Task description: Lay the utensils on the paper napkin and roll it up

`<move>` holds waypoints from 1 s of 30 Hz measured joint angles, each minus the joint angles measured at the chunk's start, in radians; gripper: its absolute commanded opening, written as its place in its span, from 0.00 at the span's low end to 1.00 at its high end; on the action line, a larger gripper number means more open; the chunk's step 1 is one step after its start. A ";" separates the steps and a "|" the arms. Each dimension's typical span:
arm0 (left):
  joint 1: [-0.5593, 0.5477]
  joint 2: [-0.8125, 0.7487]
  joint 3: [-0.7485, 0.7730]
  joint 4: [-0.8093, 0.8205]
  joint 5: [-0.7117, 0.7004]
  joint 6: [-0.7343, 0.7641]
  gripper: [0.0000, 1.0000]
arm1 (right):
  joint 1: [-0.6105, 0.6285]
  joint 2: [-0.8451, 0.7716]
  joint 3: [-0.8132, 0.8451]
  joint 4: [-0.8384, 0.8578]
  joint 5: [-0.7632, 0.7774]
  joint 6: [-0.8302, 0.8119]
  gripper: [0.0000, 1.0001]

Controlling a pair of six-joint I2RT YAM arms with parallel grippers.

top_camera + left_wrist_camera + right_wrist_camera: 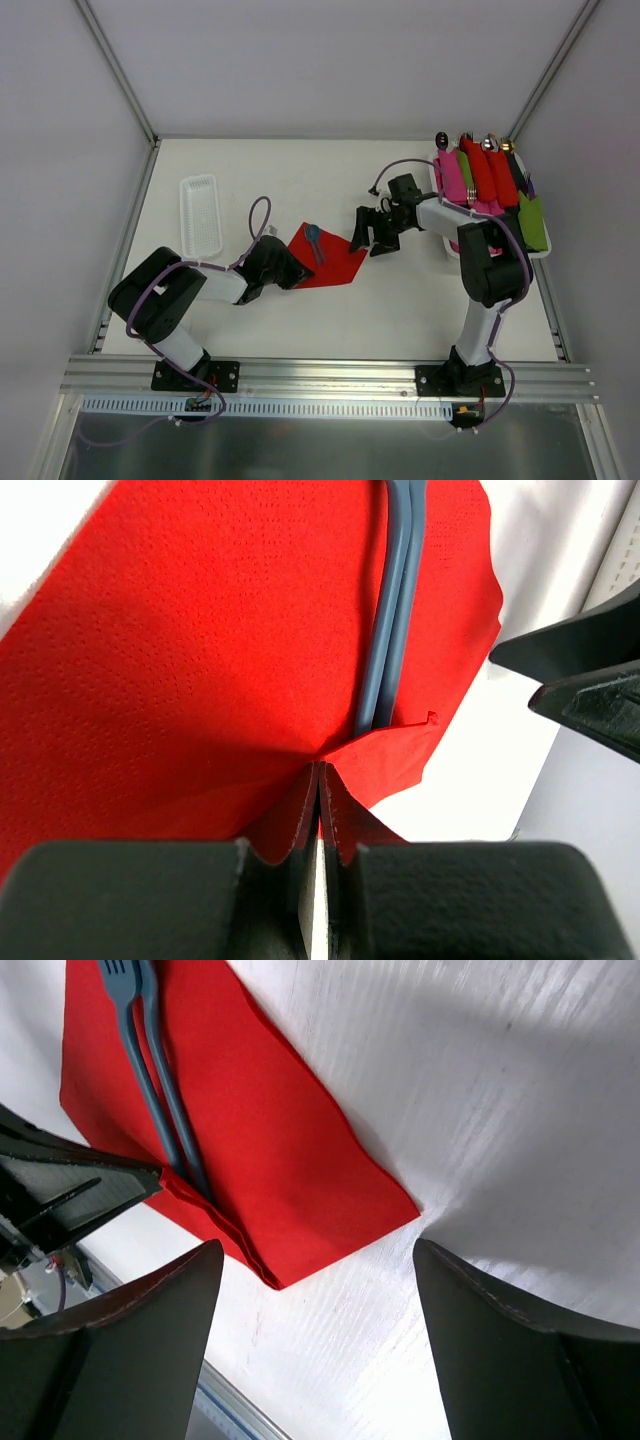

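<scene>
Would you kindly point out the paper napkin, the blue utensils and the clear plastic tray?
paper napkin [338,266]: top external view, bare right part of the red sheet.
blue utensils [395,610]: left wrist view, middle of the paired handles.
clear plastic tray [199,215]: top external view, its bare floor.

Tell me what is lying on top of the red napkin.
Two blue-grey utensils, one a fork, lie side by side on the paper napkin. The left gripper pinches a lifted napkin corner that hides their handle tips.

The paper napkin [200,660] is matt, finely dimpled paper; the utensils [393,630] look smooth matt plastic.
</scene>
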State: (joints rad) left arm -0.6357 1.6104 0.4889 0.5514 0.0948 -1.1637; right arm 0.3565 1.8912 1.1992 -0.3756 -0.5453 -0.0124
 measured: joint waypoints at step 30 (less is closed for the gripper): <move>0.000 0.003 0.010 -0.011 0.000 0.000 0.00 | -0.012 0.103 -0.226 0.626 -0.436 0.483 0.74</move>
State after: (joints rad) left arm -0.6357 1.6138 0.4988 0.5400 0.0948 -1.1637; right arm 0.3447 1.9938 0.9730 0.2501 -0.9817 0.4702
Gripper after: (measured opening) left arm 0.006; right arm 0.738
